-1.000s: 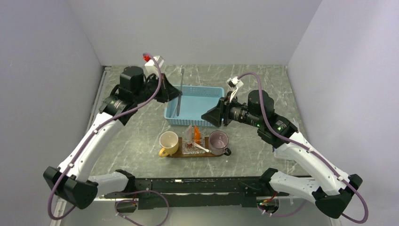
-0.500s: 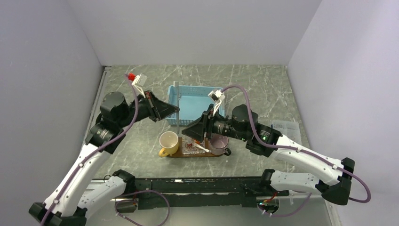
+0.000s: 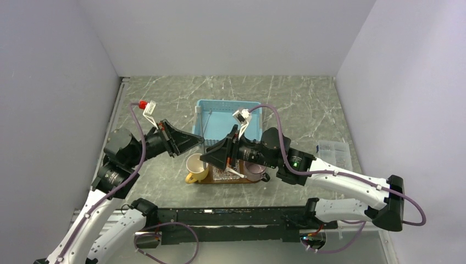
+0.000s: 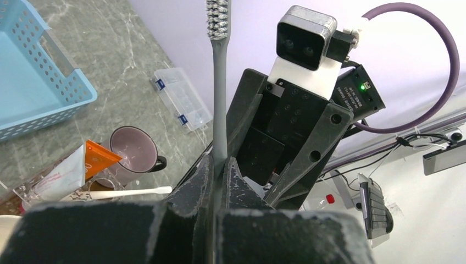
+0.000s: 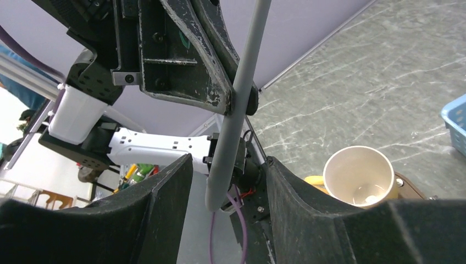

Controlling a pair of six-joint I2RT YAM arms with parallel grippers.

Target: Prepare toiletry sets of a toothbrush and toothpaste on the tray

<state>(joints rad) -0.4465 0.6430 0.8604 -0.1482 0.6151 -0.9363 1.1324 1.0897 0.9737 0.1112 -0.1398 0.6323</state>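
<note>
My left gripper (image 4: 220,165) is shut on a thin pale-grey toothbrush (image 4: 218,93) and holds it aslant, bristles up, above the yellow cup (image 3: 197,164). My right gripper (image 5: 228,159) is open, and the toothbrush's handle end (image 5: 233,126) hangs between its fingers without touching them. The two grippers meet above the left end of the dark-brown tray (image 3: 205,180). On the tray an orange toothpaste (image 4: 82,165) with a white end leans in a clear glass dish, and a second white toothbrush (image 4: 129,192) lies beside it.
A purple mug (image 3: 255,167) stands on the tray's right end. The light-blue mesh basket (image 3: 220,115) sits behind the tray. A clear plastic box (image 3: 335,151) lies at the far right. The right arm's wrist camera (image 4: 303,38) is close in front of my left gripper.
Both arms have swung toward the tray's left end. My left gripper carried the toothbrush from over the basket to above the yellow cup. My right gripper moved left around the handle end.
</note>
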